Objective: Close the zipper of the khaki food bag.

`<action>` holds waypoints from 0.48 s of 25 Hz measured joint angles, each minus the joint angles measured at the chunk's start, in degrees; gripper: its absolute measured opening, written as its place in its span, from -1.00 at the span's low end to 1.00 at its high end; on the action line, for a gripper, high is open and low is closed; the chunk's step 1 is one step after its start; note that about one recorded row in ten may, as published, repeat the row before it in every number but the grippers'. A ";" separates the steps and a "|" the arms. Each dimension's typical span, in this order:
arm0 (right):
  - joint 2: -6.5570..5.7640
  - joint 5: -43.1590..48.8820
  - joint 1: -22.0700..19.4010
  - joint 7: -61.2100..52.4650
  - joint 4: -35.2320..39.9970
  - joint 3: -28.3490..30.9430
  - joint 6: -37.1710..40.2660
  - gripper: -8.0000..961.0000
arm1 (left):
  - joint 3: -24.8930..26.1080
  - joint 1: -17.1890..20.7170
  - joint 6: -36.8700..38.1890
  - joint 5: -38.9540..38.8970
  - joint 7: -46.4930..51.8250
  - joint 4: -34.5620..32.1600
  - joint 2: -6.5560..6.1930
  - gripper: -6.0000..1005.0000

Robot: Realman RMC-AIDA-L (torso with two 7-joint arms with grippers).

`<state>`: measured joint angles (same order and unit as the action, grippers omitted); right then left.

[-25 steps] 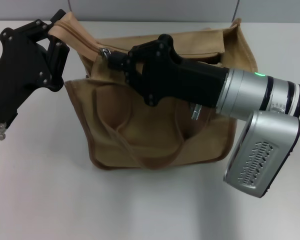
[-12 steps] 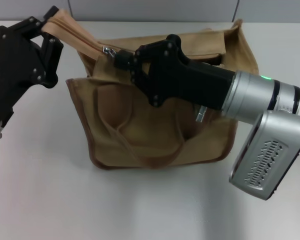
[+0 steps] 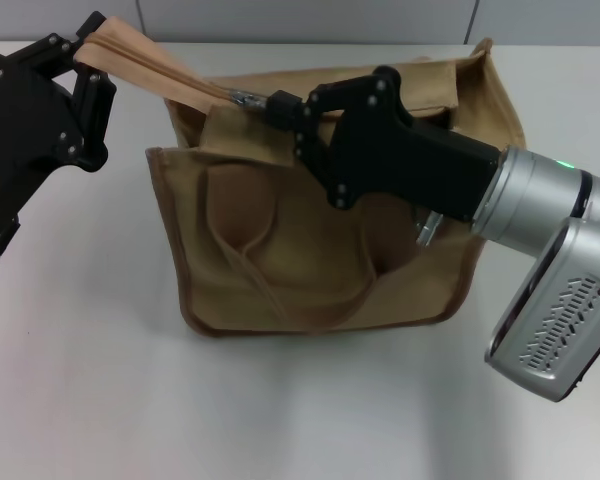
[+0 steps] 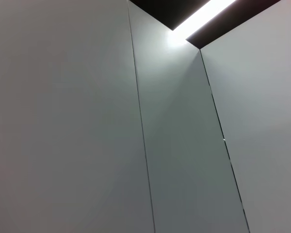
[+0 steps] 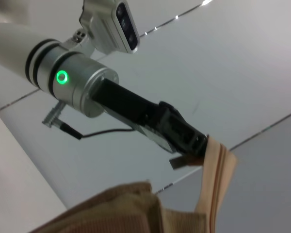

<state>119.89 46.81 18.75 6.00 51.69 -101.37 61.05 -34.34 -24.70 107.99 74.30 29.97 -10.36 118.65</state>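
Observation:
The khaki food bag [image 3: 320, 240] stands on the white table, handle straps [image 3: 250, 260] facing me. Its zipper [image 3: 160, 72] runs from the raised left end of the top panel toward the right. My left gripper [image 3: 96, 48] is shut on the zipper tape's left end and holds it up and taut. My right gripper [image 3: 278, 104] is over the bag's top and shut on the silver pull tab [image 3: 243, 97]. The right wrist view shows the left gripper [image 5: 196, 145] pinching the tape end [image 5: 216, 170] above the bag's fabric [image 5: 126, 208]. The left wrist view shows only wall and ceiling.
The bag sits on a white table [image 3: 80, 390] with bare surface in front and to the left. A grey wall [image 3: 310, 20] runs behind the table. My right arm's silver wrist [image 3: 550, 260] hangs over the bag's right side.
My right gripper has moved right along the bag's top with the pull tab. My left gripper has held the tape end nearly still, and the zipper now lies straighter.

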 joint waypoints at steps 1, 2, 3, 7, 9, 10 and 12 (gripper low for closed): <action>0.00 -0.26 -0.11 0.00 -0.23 0.11 0.05 -0.98 | 0.00 0.00 0.00 0.00 0.00 0.00 0.00 -0.93; 0.00 -0.94 -0.27 0.00 -0.72 0.29 0.22 -0.98 | 0.32 0.00 -0.08 -0.01 0.00 0.00 0.00 -0.93; 0.00 -0.94 -0.27 0.00 -0.72 0.29 0.22 -0.98 | 0.32 0.00 -0.08 -0.01 0.00 0.00 0.00 -0.93; 0.00 -1.44 -0.87 0.00 -1.59 1.87 1.25 -0.98 | 0.65 0.01 -0.64 -0.03 0.00 0.00 0.00 -0.93; -0.01 -1.61 -1.06 0.00 -1.85 2.30 1.52 -0.98 | 0.66 0.01 -1.17 -0.05 0.00 0.00 0.00 -0.93; 0.00 -1.89 -1.22 0.01 -2.11 2.62 1.79 -0.98 | 0.67 0.01 -1.43 -0.05 0.00 0.00 0.00 -0.93; -0.05 -3.17 -1.49 0.07 -3.30 3.62 2.81 -0.98 | 0.93 0.07 -2.22 -0.06 0.00 -0.01 0.00 -0.93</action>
<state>119.84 43.64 17.27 6.07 48.39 -97.75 63.86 -33.41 -24.63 105.77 74.24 29.97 -10.37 118.65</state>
